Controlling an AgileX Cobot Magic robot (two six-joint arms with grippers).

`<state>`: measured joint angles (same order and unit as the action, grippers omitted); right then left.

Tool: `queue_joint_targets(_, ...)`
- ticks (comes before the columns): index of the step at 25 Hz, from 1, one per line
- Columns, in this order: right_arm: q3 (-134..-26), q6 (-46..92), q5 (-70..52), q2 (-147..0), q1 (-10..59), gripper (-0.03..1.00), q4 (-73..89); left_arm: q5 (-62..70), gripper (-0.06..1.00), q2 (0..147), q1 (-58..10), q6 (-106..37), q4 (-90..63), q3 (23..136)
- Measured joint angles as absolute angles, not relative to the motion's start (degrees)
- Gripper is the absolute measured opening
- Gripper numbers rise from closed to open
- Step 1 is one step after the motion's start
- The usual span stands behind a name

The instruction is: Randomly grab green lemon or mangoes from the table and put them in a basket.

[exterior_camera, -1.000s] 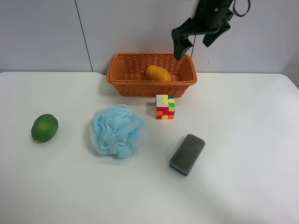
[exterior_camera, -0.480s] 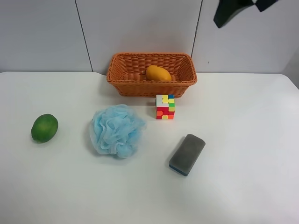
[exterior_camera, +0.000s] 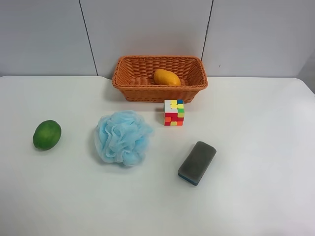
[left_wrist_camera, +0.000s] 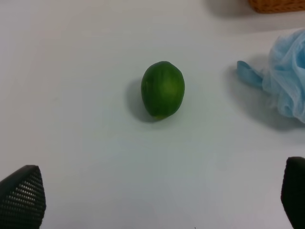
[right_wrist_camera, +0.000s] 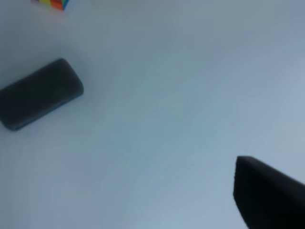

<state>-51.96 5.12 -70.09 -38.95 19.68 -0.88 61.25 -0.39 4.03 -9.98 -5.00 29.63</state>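
1 mango lies inside the wicker basket at the far edge of the white table, while the green lemon sits alone on the bare tabletop, well apart from the basket and to the left of the blue mesh puff. Just in front of the basket stands a multicoloured puzzle cube, and nearer the camera lies a grey eraser block with a blue underside. The exterior high view shows neither arm.

The left wrist view fills that gap: the left gripper hangs above the table with its 2 fingers spread wide, 1 mesh-textured pad at each side, and the lemon lies between and ahead of them, untouched. The puff's edge and a corner of the basket show too.

The right wrist view is blurred; it shows the eraser, a sliver of the cube, and only 1 dark fingertip, so I cannot tell how the right jaws stand.
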Motion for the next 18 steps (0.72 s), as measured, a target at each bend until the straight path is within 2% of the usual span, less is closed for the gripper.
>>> queue_joint_targets(4, -43.9, 4.0, -70.0, -28.2, 18.8, 0.99, -0.5, 61.3, 0.99, -0.4, 4.0, -10.0, -5.0, 29.6)
queue_joint_targets(10, -34.1, -1.4, -66.5, -15.6, 9.8, 0.99, 0.0, 61.3, 0.99, -0.4, 4.0, -10.0, -5.0, 29.6)
queue_joint_targets(14, -30.3, -1.7, -65.2, -8.5, 4.1, 0.99, 0.0, 61.3, 0.99, -0.4, 4.0, -10.0, -5.0, 29.6)
queue_joint_targets(18, -28.9, -1.6, -63.3, -1.4, 1.4, 0.99, 0.0, 61.3, 0.99, -0.4, 4.0, -10.0, -5.0, 29.6)
